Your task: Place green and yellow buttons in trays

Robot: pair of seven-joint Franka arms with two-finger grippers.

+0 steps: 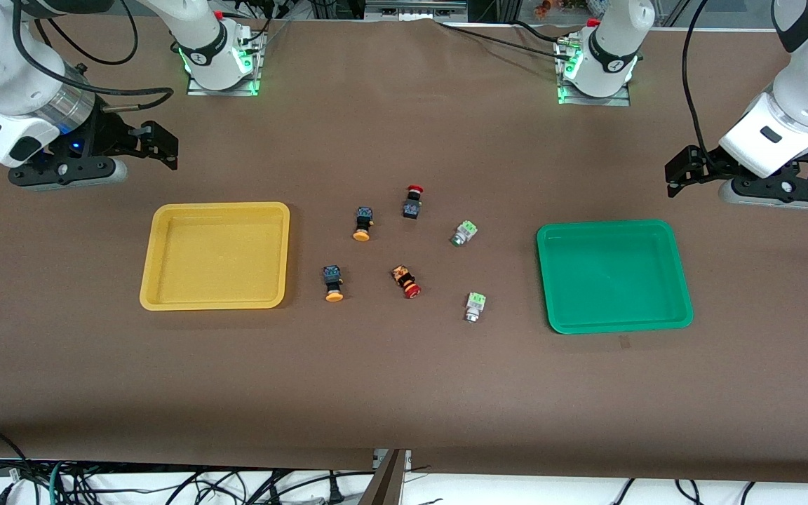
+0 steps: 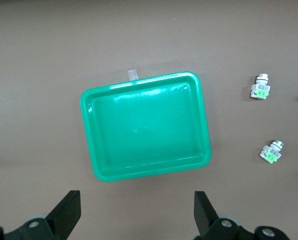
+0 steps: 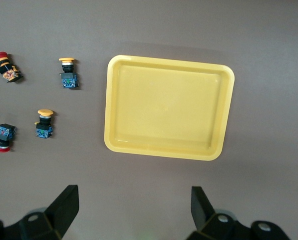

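While both arms wait, the left hand [image 1: 677,177] hangs wide open over bare counter [image 1: 404,365] just past the green tray [image 1: 681,294], two green buttons [image 1: 464,233] [image 1: 474,306] off toward the middle. Right hand [image 1: 165,149], also wide open, hangs by the yellow tray [image 1: 158,280]; two yellow buttons [image 1: 363,224] [image 1: 333,283] and two red buttons [image 1: 412,202] [image 1: 407,280] lie between the trays.

Both arms wait raised; left end effector [image 1: 674,174] and right end effector [image 1: 165,148] have fingers spread apart.
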